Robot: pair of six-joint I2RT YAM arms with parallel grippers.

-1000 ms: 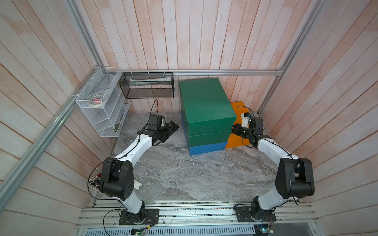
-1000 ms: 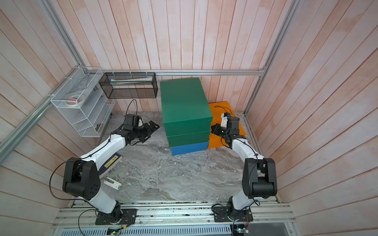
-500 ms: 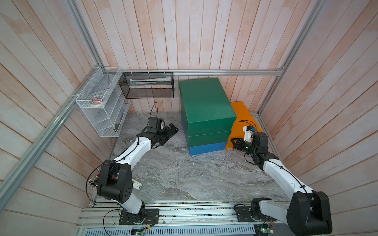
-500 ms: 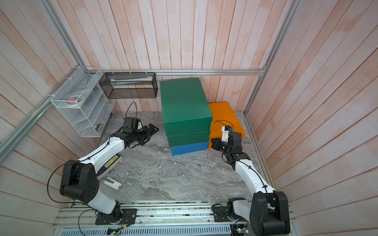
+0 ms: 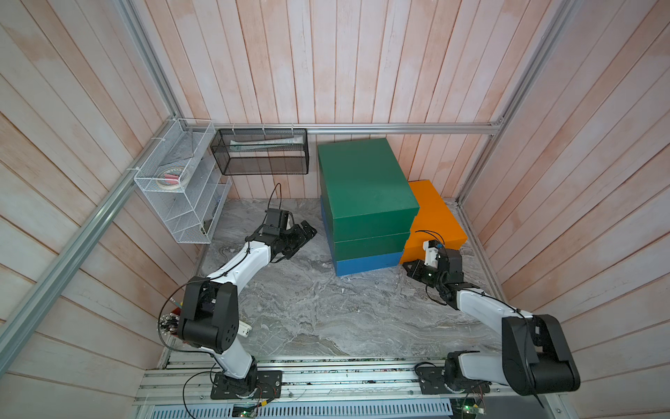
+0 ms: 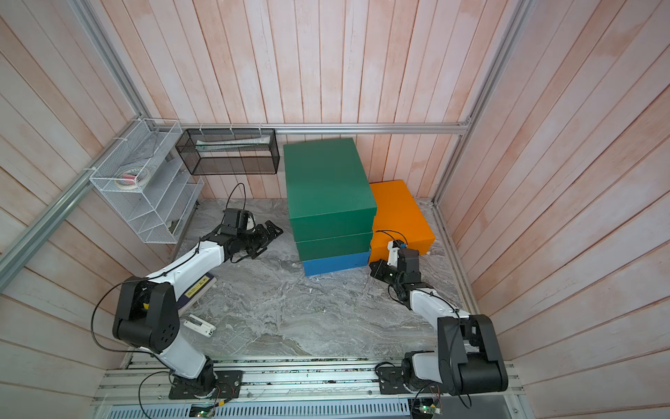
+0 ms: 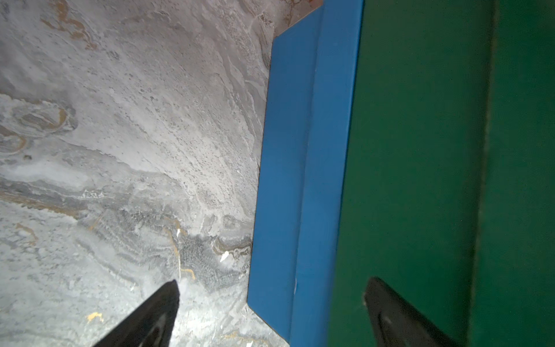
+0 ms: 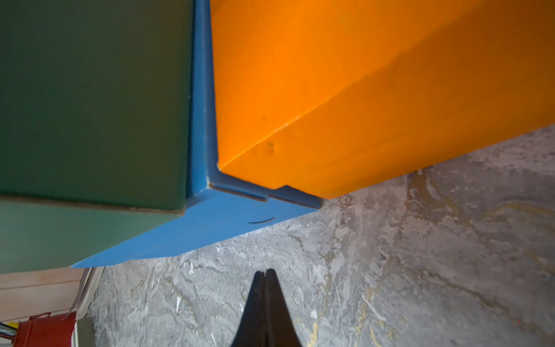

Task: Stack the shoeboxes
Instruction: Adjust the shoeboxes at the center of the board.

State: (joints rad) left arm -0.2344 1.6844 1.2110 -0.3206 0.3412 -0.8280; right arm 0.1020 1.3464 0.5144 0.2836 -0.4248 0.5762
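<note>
A stack stands at the back middle in both top views: a blue shoebox point(image 5: 366, 265) at the bottom, then a dark green one point(image 5: 369, 245), and another dark green one point(image 5: 362, 174) on top. An orange shoebox point(image 5: 435, 221) lies against the stack's right side and looks tilted. My left gripper point(image 5: 306, 232) is open, raised above the floor left of the stack, apart from it. In the left wrist view its jaws point(image 7: 271, 282) face the blue shoebox point(image 7: 300, 150). My right gripper point(image 5: 408, 266) is shut and empty, just in front of the orange shoebox's near corner point(image 8: 360, 90).
A white wire rack point(image 5: 181, 188) hangs on the left wall and a black mesh basket point(image 5: 261, 152) on the back wall. A navy book with a yellow label point(image 6: 197, 290) and a small white device point(image 6: 199, 324) lie under the left arm. The right wall rail runs close to the orange shoebox.
My right arm has drawn back from the orange shoebox's top towards the front and sunk lower, still shut. The left gripper has barely shifted. The shoeboxes have stayed put.
</note>
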